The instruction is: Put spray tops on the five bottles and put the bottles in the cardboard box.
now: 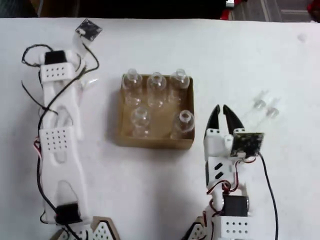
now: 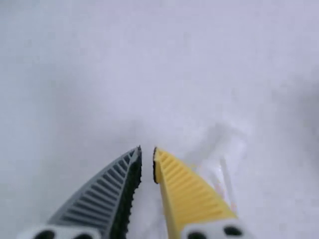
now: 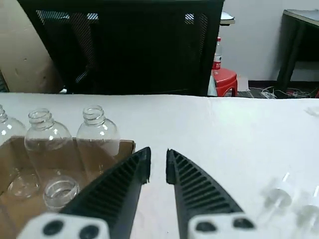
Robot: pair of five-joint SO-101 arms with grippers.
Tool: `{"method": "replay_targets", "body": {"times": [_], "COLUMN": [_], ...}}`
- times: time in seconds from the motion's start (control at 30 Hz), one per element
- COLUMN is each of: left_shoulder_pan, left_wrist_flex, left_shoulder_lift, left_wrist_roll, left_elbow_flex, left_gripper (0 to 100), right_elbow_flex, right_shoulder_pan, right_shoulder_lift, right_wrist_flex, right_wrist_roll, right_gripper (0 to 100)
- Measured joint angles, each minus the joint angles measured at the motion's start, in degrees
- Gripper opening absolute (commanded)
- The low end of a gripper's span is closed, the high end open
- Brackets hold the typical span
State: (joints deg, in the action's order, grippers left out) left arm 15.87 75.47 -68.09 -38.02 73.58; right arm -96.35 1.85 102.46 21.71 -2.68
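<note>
**Two claws, box of five uncapped bottles, loose spray tops**

Right claw (image 1: 221,109): black fingers barely parted, pinching nothing; low over the white table (image 1: 150,45).

Cardboard box (image 1: 156,143): just beside the right claw, to its left and slightly ahead. From overhead, holds all five bottles (image 1: 156,85), upright, three in the row farther from the claw, two in the nearer row. Necks open, no tops fitted. From the right wrist, only part of the box and four bottles caught, plus a dark chair (image 3: 124,45) beyond the table's far edge.

Spray tops (image 1: 265,106): two clear ones lying on the table ahead of the right claw and to its right, apart from it, outside the box.

Left claw (image 2: 147,152): one grey finger, one yellow, a thin slit apart, nothing between them; close above bare table. From its own wrist, a blurred clear plastic piece (image 2: 222,154) just beside the yellow finger; kind not certain. Well apart from the box.
</note>
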Motion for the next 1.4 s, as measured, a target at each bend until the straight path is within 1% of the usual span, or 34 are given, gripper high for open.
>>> {"method": "replay_targets", "body": {"times": [0.13,0.2,0.27,0.37,0.57,0.73,0.83,1.0,1.07,1.2,1.4], "left_shoulder_pan": [-0.26,-0.35,-1.14,-3.16,-5.98,-7.82,-7.91,-7.91,-7.91,-7.91,-7.91], "left_wrist_flex": [1.67,5.1,8.26,12.22,17.67,19.6,19.96,22.95,23.74,24.79,26.11], "left_shoulder_lift": [-9.85,-12.57,-13.01,-13.1,-12.75,-11.16,-9.32,-5.36,-4.04,-3.69,-3.69], "left_wrist_roll": [-1.76,-3.16,-5.1,-6.68,-7.12,-7.3,-7.3,-7.3,-7.3,-7.3,-7.3], "left_elbow_flex": [11.69,16.53,18.11,18.64,18.64,18.64,18.64,18.64,18.64,18.64,18.64], "left_gripper": [5,5,5,5,5,5,5,5,8,16,16], "right_elbow_flex": [0.0,0.0,0.0,0.0,0.0,0.0,0.0,0.0,0.0,0.0,0.0], "right_shoulder_pan": [0.7,0.7,0.79,0.88,0.88,0.79,0.88,0.88,0.88,0.88,0.88], "right_shoulder_lift": [0.0,0.0,0.0,0.0,0.0,0.0,0.0,0.0,0.0,0.0,0.0], "right_wrist_flex": [0.44,0.44,0.44,0.44,0.44,0.44,0.44,0.44,0.44,0.44,0.44], "right_wrist_roll": [-1.76,-1.93,-1.93,-2.11,-2.46,-2.46,-2.46,-2.46,-2.46,-2.46,-2.46], "right_gripper": [4.3,4.3,4.3,4.3,4.3,4.3,4.3,4.3,4.3,4.3,4.3]}}
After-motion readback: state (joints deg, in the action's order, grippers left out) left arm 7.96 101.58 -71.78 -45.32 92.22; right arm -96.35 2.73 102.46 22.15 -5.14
